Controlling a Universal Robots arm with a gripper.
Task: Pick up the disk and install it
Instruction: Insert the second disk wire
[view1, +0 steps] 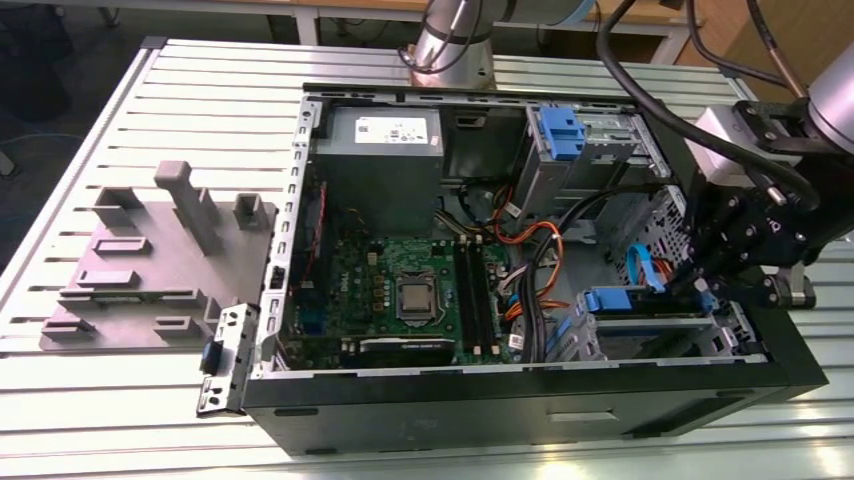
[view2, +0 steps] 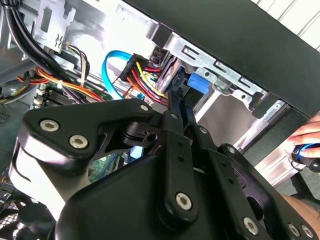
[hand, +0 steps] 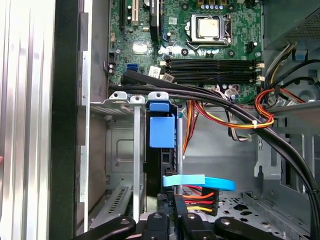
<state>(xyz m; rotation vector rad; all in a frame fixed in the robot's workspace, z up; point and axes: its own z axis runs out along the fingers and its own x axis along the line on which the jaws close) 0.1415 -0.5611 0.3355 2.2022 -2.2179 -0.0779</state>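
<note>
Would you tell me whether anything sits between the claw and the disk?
Yes, cables do. In the first wrist view a blue cable crosses just ahead of the claw, beside the disk standing edge-on in the cage. Red, orange and yellow wires run right by it. I cannot tell whether they touch the disk.

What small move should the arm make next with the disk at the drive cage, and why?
Probably a short, straight push along the slot. In the first wrist view the disk stands edge-on in the drive cage, the gripper is right behind it, and the blue cable lies close beside, so sideways motion looks risky.
</note>
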